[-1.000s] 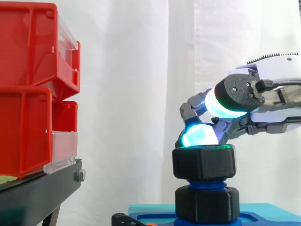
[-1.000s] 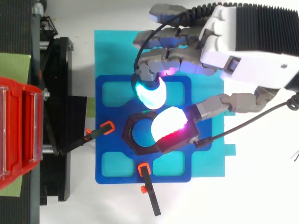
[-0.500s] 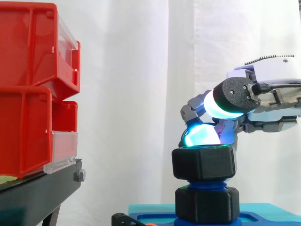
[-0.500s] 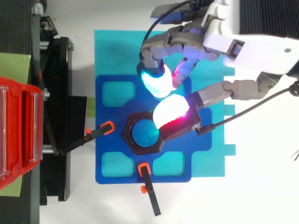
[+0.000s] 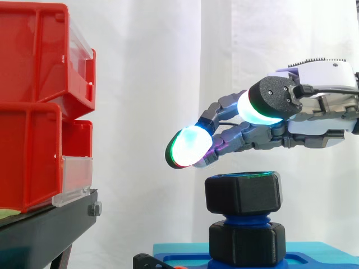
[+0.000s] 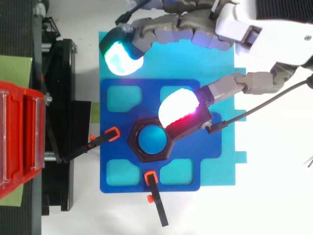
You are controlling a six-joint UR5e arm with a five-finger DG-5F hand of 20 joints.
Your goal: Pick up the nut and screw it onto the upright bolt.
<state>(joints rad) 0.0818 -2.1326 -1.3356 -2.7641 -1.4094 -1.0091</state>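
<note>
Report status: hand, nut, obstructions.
Hand open, fingers straight, hovering above the nut, no contact. Nut sits on the upright blue bolt, above a lower black nut. Nothing between hand and nut.

Open gap between red bins (image 5: 35, 106) and nut (image 5: 242, 194); clamps (image 6: 112, 132) flank nut.

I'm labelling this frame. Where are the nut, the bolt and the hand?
nut (image 5: 243, 193): side view, front face of the upper black hex.
bolt (image 6: 151, 141): top view, blue top end inside the nut.
hand (image 6: 274, 36): top view, white palm shell.
</note>
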